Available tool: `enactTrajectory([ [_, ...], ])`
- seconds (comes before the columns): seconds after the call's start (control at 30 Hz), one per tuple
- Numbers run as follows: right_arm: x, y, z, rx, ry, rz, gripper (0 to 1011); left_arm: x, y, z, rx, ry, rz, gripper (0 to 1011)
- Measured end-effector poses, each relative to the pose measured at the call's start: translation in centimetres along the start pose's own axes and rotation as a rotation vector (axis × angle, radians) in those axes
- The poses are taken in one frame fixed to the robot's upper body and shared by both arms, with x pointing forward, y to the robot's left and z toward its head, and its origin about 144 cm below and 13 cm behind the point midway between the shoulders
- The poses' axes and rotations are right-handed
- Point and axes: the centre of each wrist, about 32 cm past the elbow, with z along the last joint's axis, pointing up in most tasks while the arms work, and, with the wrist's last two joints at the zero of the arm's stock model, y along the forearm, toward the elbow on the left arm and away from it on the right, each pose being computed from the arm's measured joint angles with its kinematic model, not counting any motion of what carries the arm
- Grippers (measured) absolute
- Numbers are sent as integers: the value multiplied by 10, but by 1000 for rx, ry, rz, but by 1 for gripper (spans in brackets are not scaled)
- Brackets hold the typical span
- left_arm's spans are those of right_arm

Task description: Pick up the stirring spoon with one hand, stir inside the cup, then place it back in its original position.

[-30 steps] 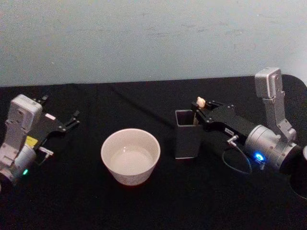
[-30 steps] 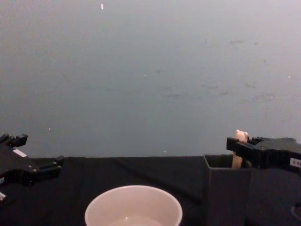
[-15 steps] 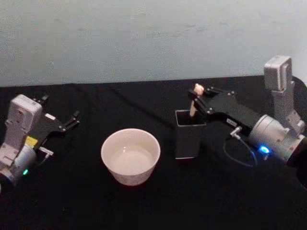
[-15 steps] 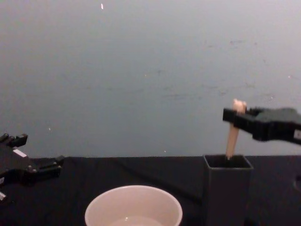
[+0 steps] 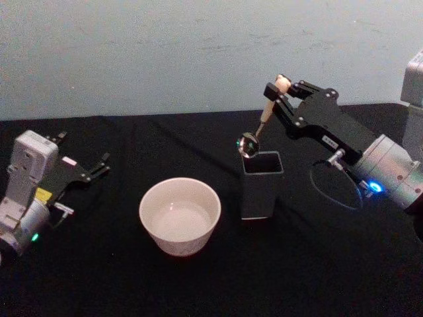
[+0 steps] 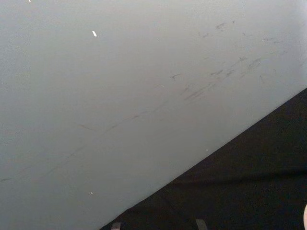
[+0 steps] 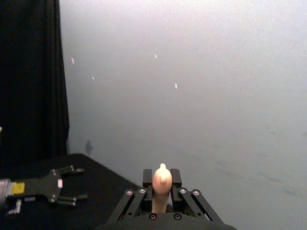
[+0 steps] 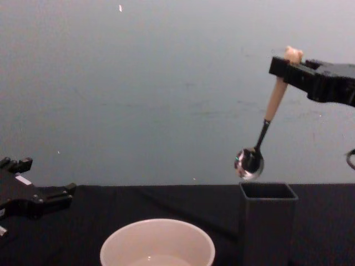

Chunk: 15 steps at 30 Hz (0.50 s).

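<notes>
Black cloth [image 5: 198,290], pale wall [image 5: 165,53] — right end effector [image 5: 279,91] grips stirring spoon [image 5: 266,110].

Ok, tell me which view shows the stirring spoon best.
The chest view: the whole stirring spoon hangs side-on against the wall, bear head to bowl, above the holder. The head view shows it from above, foreshortened; the right wrist view catches its bear-head top.

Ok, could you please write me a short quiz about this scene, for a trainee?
1. True or false: the spoon is inside the cup.
2. Which gripper holds the spoon? A: left. B: right.
3. Fill in: the spoon's bowl hangs just above the rim of the dark ___.
Key: 1 false, it hangs in the air, to the right of the cup. 2 B, the right gripper, shut on the handle. 3 holder.
</notes>
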Motion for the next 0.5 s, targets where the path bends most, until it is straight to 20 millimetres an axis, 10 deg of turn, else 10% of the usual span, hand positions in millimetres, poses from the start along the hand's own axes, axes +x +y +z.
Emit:
enactTrajectory([
  [0.5, -13, 29, -31, 67, -31, 218, 212, 0, 0, 0, 0, 0, 0, 1001],
])
